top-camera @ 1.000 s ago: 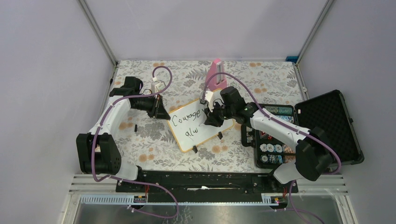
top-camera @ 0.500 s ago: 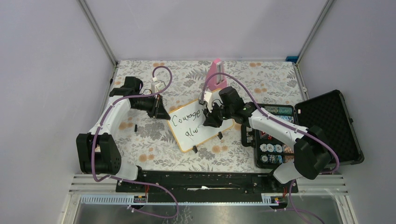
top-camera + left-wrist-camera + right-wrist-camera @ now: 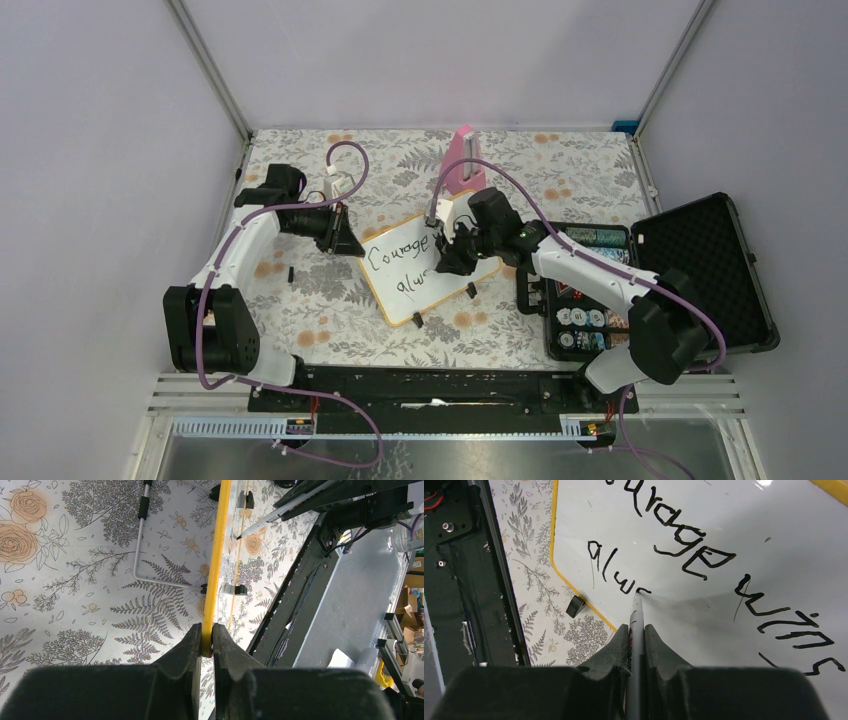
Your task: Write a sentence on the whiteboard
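Observation:
The whiteboard (image 3: 400,300) stands tilted on the floral table, white with a thin yellow-orange rim and small black feet. My left gripper (image 3: 348,243) is shut on its left edge; in the left wrist view the jaws (image 3: 206,637) pinch the yellow rim (image 3: 216,575). My right gripper (image 3: 447,262) is shut on a grey marker (image 3: 636,625) whose tip touches the board. The sentence (image 3: 704,560) reads "Courage wins" on the top line; below it "alw" (image 3: 611,572) and the start of another letter show at the tip.
An open black case (image 3: 700,265) with poker chips lies to the right of the board. A pink box (image 3: 464,158) stands behind it. A small black piece (image 3: 290,273) lies on the cloth at the left. The frame's black rail (image 3: 440,385) runs along the near edge.
My right gripper has shifted slightly with the marker as the second line grows past "alw". The left gripper and the board have not moved.

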Tool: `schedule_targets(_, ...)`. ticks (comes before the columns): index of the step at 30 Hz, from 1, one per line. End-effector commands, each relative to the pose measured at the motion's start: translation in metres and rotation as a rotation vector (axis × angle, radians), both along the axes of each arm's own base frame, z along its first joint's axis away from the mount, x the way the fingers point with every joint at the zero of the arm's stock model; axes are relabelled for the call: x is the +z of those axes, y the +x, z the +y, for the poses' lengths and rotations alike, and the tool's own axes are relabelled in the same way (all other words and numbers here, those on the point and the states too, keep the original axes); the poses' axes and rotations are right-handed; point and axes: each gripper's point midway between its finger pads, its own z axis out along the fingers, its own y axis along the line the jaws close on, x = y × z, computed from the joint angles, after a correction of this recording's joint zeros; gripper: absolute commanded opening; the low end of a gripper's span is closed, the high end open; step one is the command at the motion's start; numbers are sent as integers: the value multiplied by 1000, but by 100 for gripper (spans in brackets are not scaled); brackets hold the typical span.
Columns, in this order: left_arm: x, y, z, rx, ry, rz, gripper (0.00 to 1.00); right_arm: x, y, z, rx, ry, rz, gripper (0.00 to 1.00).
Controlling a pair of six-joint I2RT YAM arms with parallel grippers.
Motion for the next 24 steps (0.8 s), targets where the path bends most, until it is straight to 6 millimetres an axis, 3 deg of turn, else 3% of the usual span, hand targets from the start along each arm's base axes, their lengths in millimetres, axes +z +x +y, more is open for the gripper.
schedule_targets(1,-6,13,3,-14,46,-73,0,-6,-1,-3,10,-21,-22,0)
schedule_targets(7,-5,12,3,-16,45,-74,0,-4,5,-8,-13,-33,-46,0)
schedule_targets(14,-5,12,3,-15,44,-74,0,13,24,-15,-64,-12,-84,0)
schedule_targets(24,-5,12,3,-16,43,-72,0,25,29,-9,-61,15,-92,0)
